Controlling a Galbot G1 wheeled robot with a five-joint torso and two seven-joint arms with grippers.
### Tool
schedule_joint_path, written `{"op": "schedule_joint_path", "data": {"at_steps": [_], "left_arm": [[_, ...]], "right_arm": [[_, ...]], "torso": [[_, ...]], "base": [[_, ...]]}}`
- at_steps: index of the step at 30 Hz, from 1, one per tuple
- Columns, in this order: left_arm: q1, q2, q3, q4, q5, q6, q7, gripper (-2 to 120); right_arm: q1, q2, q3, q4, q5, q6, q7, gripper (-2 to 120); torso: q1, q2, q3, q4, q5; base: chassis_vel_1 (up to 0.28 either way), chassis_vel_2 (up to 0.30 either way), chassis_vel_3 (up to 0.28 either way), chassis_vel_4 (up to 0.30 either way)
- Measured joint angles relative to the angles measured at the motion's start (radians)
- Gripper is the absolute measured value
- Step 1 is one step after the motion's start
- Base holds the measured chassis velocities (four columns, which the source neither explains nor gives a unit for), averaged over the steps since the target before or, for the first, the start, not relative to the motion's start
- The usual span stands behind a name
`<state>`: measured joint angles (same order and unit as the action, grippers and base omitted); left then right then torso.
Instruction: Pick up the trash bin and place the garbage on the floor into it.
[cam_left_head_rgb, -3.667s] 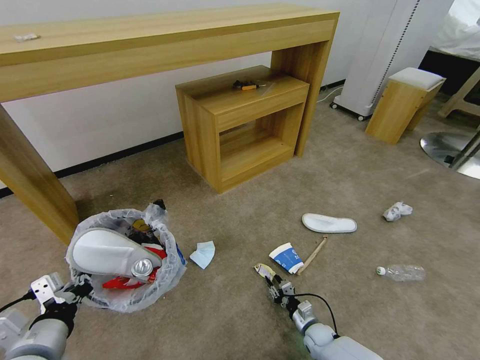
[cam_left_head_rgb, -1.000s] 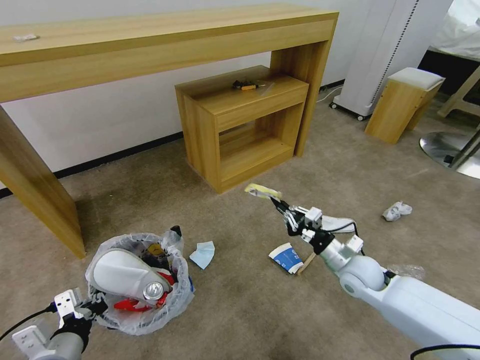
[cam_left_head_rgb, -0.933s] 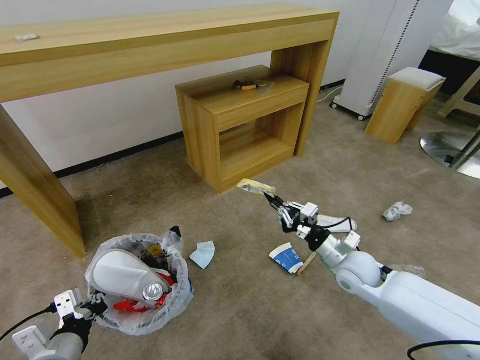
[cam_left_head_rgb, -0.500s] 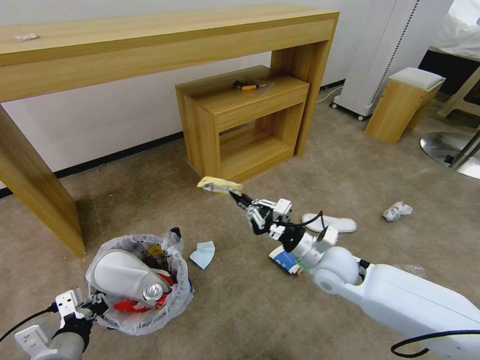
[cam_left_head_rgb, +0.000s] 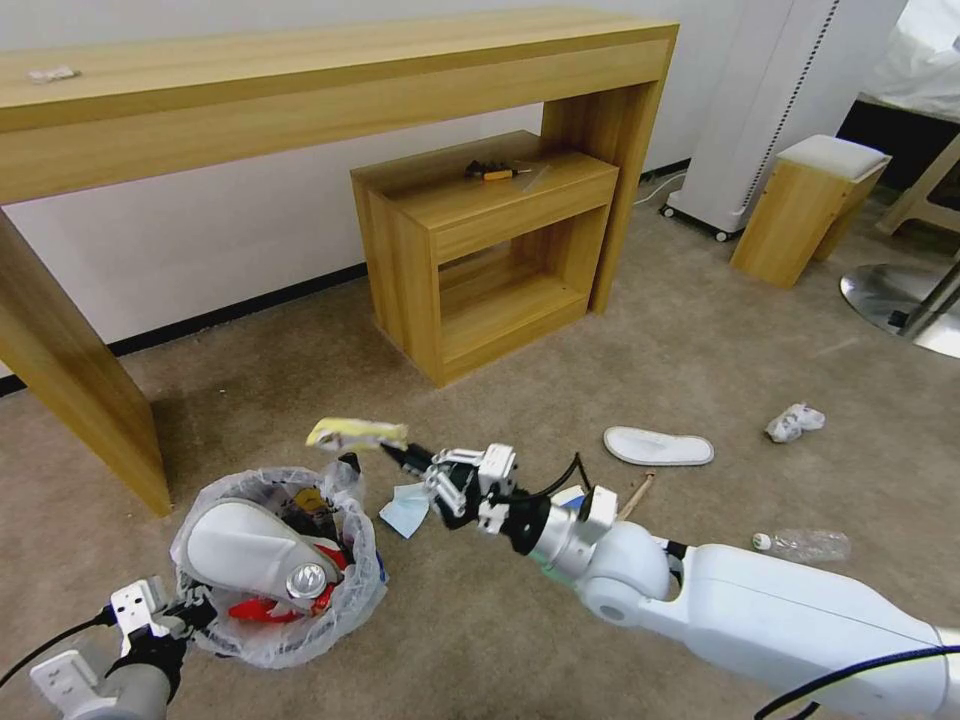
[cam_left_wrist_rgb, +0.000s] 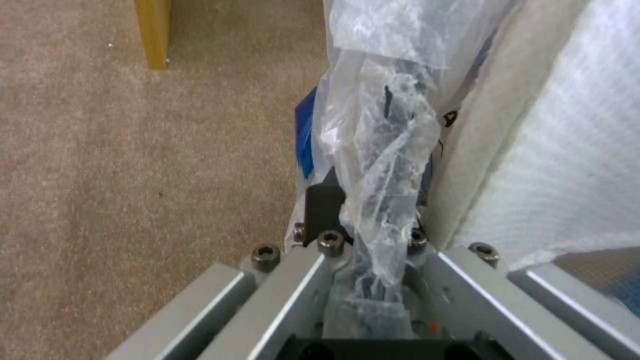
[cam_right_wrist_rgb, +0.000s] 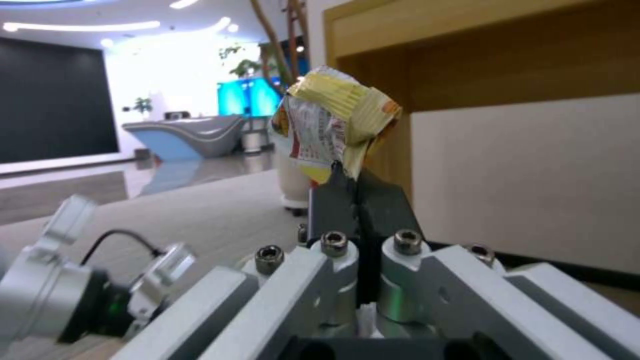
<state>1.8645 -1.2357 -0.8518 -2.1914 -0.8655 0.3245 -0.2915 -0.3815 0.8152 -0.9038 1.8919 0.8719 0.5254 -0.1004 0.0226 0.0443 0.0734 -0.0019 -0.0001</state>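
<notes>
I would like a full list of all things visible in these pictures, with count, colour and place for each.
trash bin: one, dark with a clear printed bag, on the carpet near the left
slipper in bin: one, white, sticking out of the bin
can: one, silver, in the bin
yellow wrapper: one, held in the air beside the bin
tissue: one, pale blue, on the carpet by the bin
slipper on floor: one, white
wooden stick: one, near that slipper
white wad: one, far right
bottle: one, clear, right
long desk: one, wood
small shelf unit: one, wood, under the desk
stool: one, wood, white seat
left gripper: shut on the bin's bag
right gripper: shut on the wrapper
</notes>
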Motion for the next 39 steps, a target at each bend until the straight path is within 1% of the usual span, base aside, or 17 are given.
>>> {"op": "schedule_joint_path", "data": {"at_steps": [4, 6, 12, 22, 26, 29, 30, 32, 34, 36, 38, 39], "left_arm": [[0.001, -0.007, -0.003, -0.005, 0.000, 0.000, 0.000, 0], [0.001, -0.008, -0.003, -0.006, 0.000, 0.000, 0.000, 0], [0.002, -0.018, -0.009, -0.019, -0.001, 0.000, -0.002, 0], [0.007, -0.030, -0.008, -0.041, 0.005, 0.002, -0.003, 0], [0.011, -0.030, -0.005, -0.049, 0.020, 0.004, -0.001, 0], [0.013, -0.025, -0.004, -0.047, 0.040, 0.004, 0.005, 0], [0.013, -0.025, -0.004, -0.047, 0.040, 0.004, 0.005, 0], [0.013, -0.024, -0.002, -0.044, 0.051, 0.004, 0.010, 0], [0.012, -0.024, -0.002, -0.044, 0.054, 0.004, 0.011, 0], [0.011, -0.024, 0.001, -0.043, 0.066, 0.001, 0.019, 0], [0.011, -0.024, 0.001, -0.043, 0.067, 0.001, 0.019, 0], [0.010, -0.022, 0.001, -0.039, 0.071, 0.000, 0.022, 0]], "right_arm": [[0.007, 0.018, -0.041, -0.014, -0.008, 0.003, -0.005, 0], [0.008, 0.020, -0.045, -0.015, -0.009, 0.004, -0.005, 0], [0.019, 0.032, -0.107, -0.038, -0.031, 0.009, -0.005, 0], [0.011, 0.036, -0.138, -0.070, -0.047, 0.013, -0.004, 0], [0.033, 0.049, -0.156, -0.075, -0.039, 0.005, 0.022, 0], [0.080, 0.057, -0.183, -0.066, -0.013, -0.021, 0.053, 0], [0.080, 0.057, -0.183, -0.066, -0.013, -0.021, 0.053, 0], [0.136, 0.059, -0.214, -0.065, -0.002, -0.032, 0.057, 0], [0.146, 0.059, -0.221, -0.065, 0.001, -0.035, 0.058, 0], [0.201, 0.060, -0.262, -0.058, 0.025, -0.061, 0.076, 0], [0.207, 0.061, -0.267, -0.055, 0.027, -0.065, 0.081, 0], [0.231, 0.060, -0.287, -0.044, 0.034, -0.086, 0.094, 0]], "torso": [[0.000, 0.000, 0.000, 0.0000, 0.0001], [0.000, 0.000, 0.000, 0.0000, 0.0001], [0.000, 0.000, 0.000, 0.0000, 0.0001], [0.000, 0.000, 0.000, 0.0000, 0.0001], [0.000, 0.000, 0.000, -0.0001, 0.0001], [0.000, 0.000, 0.000, -0.0001, 0.0001], [0.000, 0.000, 0.000, -0.0001, 0.0001], [0.000, 0.000, 0.000, 0.0000, 0.0000], [0.000, 0.000, 0.000, 0.0000, 0.0000], [0.000, 0.000, 0.000, -0.0001, 0.0001], [0.000, 0.000, 0.000, 0.0000, 0.0001], [0.000, 0.000, 0.000, 0.0000, 0.0001]], "base": [[0.000, 0.000, 0.000, 0.000], [0.000, 0.000, 0.000, 0.000], [0.000, 0.000, 0.000, 0.000], [0.000, 0.000, 0.000, 0.000], [0.000, 0.000, 0.000, 0.000], [0.000, 0.000, 0.000, 0.000], [0.000, 0.000, 0.000, 0.000], [0.000, 0.000, 0.000, 0.000], [0.000, 0.000, 0.000, 0.000], [0.000, 0.000, 0.000, 0.000], [0.000, 0.000, 0.000, 0.000], [0.000, 0.000, 0.000, 0.000]]}}
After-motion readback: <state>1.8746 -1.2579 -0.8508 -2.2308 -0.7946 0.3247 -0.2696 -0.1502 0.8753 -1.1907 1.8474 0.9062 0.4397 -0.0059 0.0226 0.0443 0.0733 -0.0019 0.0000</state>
